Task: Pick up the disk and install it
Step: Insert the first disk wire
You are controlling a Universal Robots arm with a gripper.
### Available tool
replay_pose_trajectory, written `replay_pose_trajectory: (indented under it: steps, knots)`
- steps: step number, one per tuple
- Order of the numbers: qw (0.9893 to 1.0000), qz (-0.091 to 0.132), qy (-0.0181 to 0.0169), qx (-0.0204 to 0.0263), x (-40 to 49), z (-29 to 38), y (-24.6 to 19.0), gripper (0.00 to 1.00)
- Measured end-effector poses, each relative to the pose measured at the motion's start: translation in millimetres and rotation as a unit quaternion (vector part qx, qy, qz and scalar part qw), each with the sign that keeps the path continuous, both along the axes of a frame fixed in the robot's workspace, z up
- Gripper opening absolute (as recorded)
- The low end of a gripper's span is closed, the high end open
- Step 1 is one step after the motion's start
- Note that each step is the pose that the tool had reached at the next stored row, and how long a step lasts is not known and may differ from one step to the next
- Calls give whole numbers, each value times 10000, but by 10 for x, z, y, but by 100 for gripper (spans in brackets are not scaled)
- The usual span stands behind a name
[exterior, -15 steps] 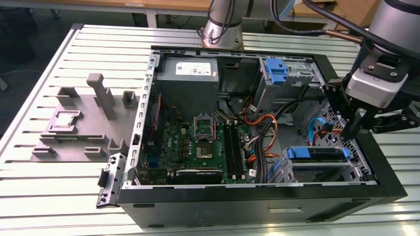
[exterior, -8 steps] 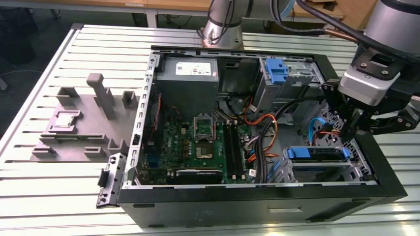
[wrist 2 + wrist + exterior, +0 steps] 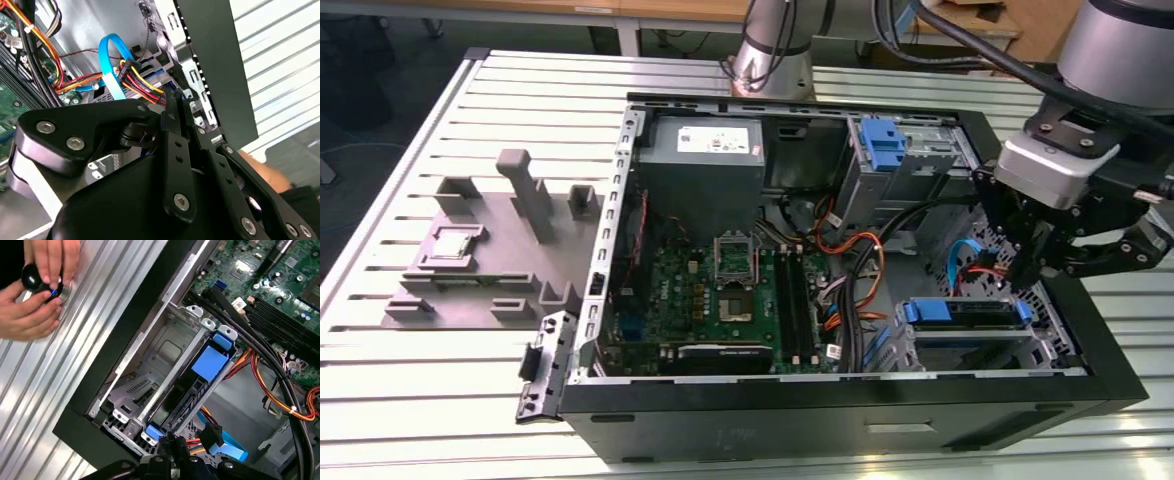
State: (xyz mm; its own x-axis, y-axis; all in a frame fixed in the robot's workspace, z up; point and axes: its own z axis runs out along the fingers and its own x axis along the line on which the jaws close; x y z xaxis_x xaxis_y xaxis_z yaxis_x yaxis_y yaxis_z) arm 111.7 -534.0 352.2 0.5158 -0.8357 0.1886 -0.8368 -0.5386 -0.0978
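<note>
The disk [image 3: 963, 312] lies in the drive cage at the near corner of the open computer case [image 3: 854, 400], on the exterior view's right. In the first wrist view the disk [image 3: 192, 390] shows a dark top, a blue label and blue side rails, seated between the cage's metal walls. My gripper [image 3: 1031, 262] hangs just above the disk's cable end, fingers together with nothing between them. Its tips [image 3: 172, 441] sit close to the blue data cable [image 3: 227, 449]. In the second wrist view the gripper [image 3: 176, 104] points at the red-and-yellow power plug [image 3: 142, 82].
A person's hands [image 3: 37, 295] hold a small black knob on the slatted table beside the case. A second cage with a blue bracket [image 3: 882, 143] and a grey power-supply box [image 3: 707, 142] stand at the case's far side. Grey fixtures [image 3: 494, 250] sit on the exterior view's left.
</note>
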Motion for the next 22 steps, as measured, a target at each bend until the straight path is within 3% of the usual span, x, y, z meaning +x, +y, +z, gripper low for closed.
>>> replay_pose_trajectory:
  steps: [5,12,17,22]
  knots:
    - [9990,-449,1,-2,0,-6,0,17]
    - [9948,-1022,3,-6,0,-13,0,17]
    - [9897,-1429,8,-7,0,-23,1,17]
    - [9833,-1822,16,-7,0,-36,0,17]
